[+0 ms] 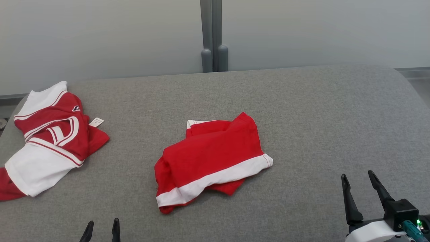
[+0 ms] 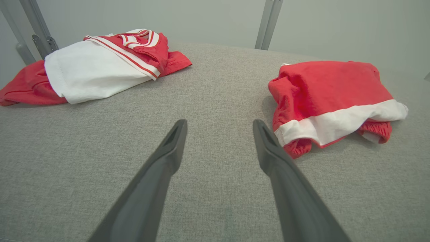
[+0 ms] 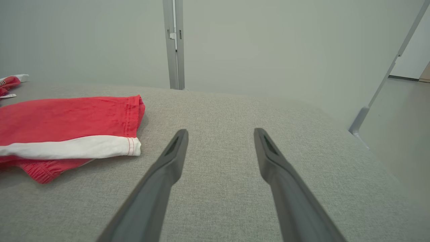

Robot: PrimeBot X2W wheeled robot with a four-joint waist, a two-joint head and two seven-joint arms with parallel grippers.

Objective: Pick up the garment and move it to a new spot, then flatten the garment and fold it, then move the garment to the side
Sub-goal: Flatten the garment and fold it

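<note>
The garment (image 1: 211, 158), red with a white band, is found crumpled and doubled over near the middle of the grey surface (image 1: 319, 111). The left claw (image 1: 103, 222) and the right claw (image 1: 356, 174) are both seen spread wide and empty at the near edge, apart from the cloth. The pick-up is judged not yet begun.

A second garment (image 1: 50, 141) of like red and white is noted at the far left, and it could be mistaken for the target. Several layers are stacked in the heap, so one layer alone may be pinched and the rest dragged, or a hidden fold carried into the flattening. The surface falls away at the right, where cloth set down carelessly could slip.
</note>
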